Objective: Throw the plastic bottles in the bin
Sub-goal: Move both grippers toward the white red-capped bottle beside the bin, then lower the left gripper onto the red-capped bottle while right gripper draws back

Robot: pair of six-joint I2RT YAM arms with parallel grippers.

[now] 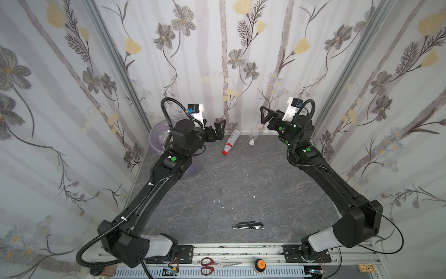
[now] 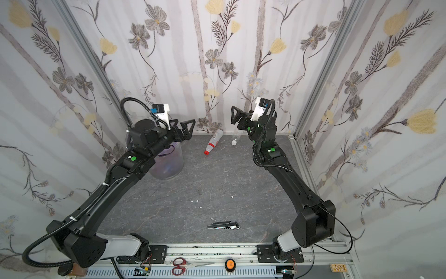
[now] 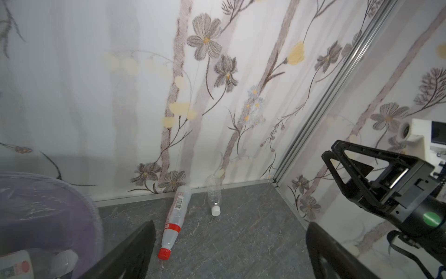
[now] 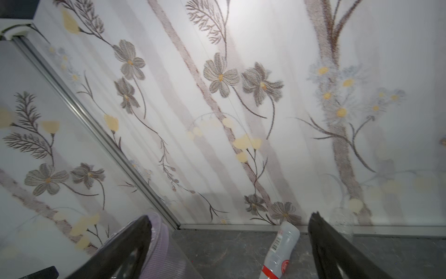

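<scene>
The dark marbled worktop (image 1: 241,183) is nearly bare. The biggest thing on it, the bin (image 2: 174,160) with its lavender liner, sits in the far left corner with the left arm's wrist hanging right over its rim. I'd worry that a hasty swing from there could clip the rim and shove or tip the bin, along with the binned bottles (image 3: 17,265) that show inside it. Two bottles are left out, both lying on their sides at the foot of the back wall. The red-capped bottle (image 1: 231,141) has its base up against the wall trim, as far as I can tell, and its cap pointing out toward the middle. It's round and light, so a pinch off-centre could squirt it away or roll it along the wall. The small clear bottle (image 1: 253,136) with the white cap lies near it on the right. See-through and tucked against the wall, it looks easy to misjudge, and a finger might hit the wall first. The grey folding knife (image 1: 248,225) lies well apart near the front edge and mustn't be swept in. The left gripper (image 2: 180,123) hovers between the bin and the red-capped bottle, jaws spread wide, empty and touching nothing. The right gripper (image 1: 265,115) hangs raised above the clear bottle, jaws equally wide and empty.
</scene>
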